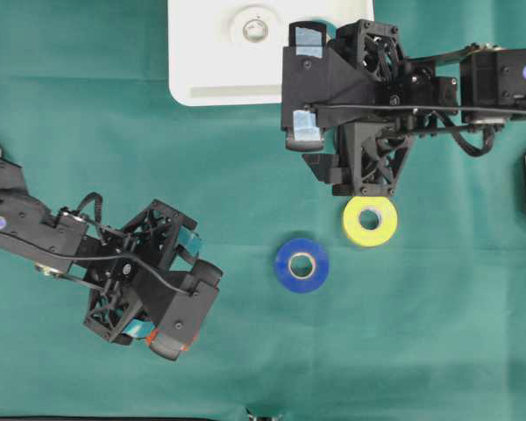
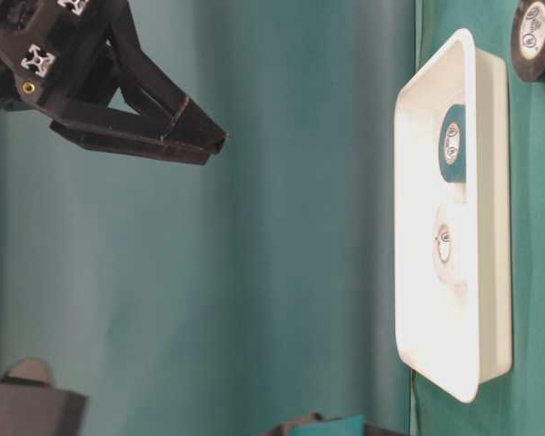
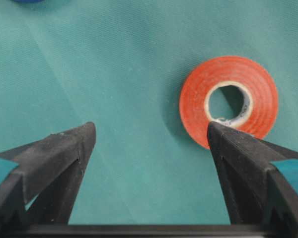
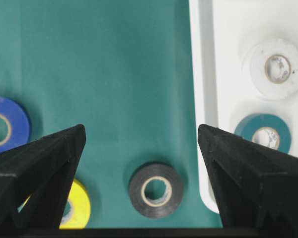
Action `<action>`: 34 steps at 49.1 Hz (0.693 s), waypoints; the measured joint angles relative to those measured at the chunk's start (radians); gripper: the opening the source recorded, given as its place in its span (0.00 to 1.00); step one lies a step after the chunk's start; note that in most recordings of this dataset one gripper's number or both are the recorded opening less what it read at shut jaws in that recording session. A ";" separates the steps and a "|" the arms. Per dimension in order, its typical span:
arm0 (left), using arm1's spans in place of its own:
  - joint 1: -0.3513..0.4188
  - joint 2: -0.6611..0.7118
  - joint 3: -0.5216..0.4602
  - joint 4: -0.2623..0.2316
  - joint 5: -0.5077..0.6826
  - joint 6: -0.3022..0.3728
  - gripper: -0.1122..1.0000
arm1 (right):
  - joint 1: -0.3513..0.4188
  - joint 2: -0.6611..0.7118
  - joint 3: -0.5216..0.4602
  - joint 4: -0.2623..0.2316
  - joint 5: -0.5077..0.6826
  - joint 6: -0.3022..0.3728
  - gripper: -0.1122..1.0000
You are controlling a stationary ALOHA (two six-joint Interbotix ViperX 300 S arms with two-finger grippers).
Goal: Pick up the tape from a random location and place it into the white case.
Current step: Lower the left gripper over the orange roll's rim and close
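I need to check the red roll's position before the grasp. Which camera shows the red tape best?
The left wrist view: the red tape lies flat, whole and close. Overhead, the left hand hides nearly all of it; the other two views miss it.

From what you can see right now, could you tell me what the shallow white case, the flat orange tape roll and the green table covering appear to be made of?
Shallow white case: probably moulded plastic, smooth, slightly glossy, with rounded rim.
Flat orange tape roll: likely vinyl tape, faint sheen, fine wound layers around a pale core, perhaps cardboard.
Green table covering: looks like matte woven cloth, with soft creases.
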 measured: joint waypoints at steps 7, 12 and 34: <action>-0.002 0.014 0.021 -0.002 -0.049 -0.002 0.91 | -0.008 0.000 -0.002 -0.002 0.000 0.000 0.91; -0.008 0.021 0.035 -0.003 -0.089 -0.002 0.91 | -0.011 0.000 0.000 -0.003 0.000 0.000 0.91; -0.014 0.083 0.054 -0.002 -0.158 -0.002 0.91 | -0.015 0.000 0.006 -0.005 -0.003 -0.002 0.91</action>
